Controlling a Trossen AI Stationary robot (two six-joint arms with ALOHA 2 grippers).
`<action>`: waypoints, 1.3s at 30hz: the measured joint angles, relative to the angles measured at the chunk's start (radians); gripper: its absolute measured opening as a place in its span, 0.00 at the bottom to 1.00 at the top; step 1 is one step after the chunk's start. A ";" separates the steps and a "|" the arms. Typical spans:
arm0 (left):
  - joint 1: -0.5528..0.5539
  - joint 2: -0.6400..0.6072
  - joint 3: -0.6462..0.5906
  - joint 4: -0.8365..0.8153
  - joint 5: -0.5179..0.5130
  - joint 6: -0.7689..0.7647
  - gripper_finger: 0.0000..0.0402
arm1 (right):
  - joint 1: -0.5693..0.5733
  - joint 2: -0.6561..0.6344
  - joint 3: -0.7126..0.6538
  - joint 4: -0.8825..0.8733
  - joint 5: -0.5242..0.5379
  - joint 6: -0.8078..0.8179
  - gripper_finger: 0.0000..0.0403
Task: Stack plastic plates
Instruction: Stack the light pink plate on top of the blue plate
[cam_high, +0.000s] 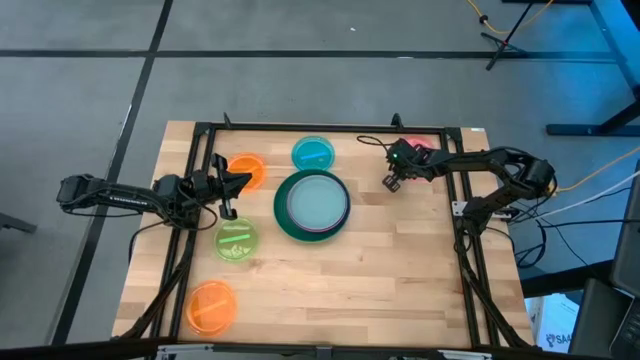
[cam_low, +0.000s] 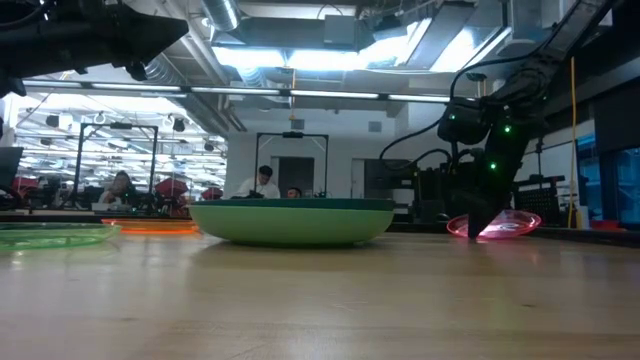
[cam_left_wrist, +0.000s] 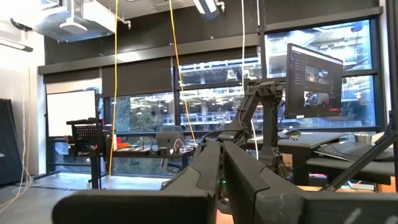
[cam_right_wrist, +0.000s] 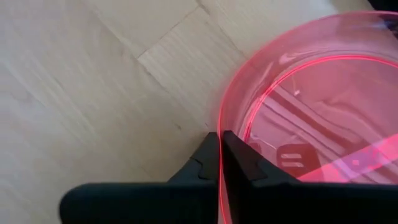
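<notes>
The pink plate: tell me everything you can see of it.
The pink plate is small, round and of translucent pink plastic, with a raised rim and a flat base that the wood grain shows through. It is at the table's far right corner, tilted, one edge up. The right gripper is shut on its rim, fingers pinching the thin wall. No other plate touches it; the green stack lies apart, toward the centre.

A wooden table (cam_high: 360, 290) on grey floor (cam_high: 80, 120); seated people (cam_low: 262, 182), apparently at desks; a lit monitor (cam_left_wrist: 314, 81).
</notes>
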 joint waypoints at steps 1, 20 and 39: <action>0.000 0.000 0.000 0.000 0.000 0.000 0.03 | 0.010 0.000 0.000 0.000 0.008 -0.011 0.01; 0.000 0.000 0.000 0.000 0.000 -0.001 0.03 | 0.237 -0.037 0.100 -0.016 0.034 -0.025 0.00; 0.000 0.000 0.000 -0.001 0.000 0.000 0.03 | 0.457 -0.060 0.224 0.016 0.044 -0.073 0.00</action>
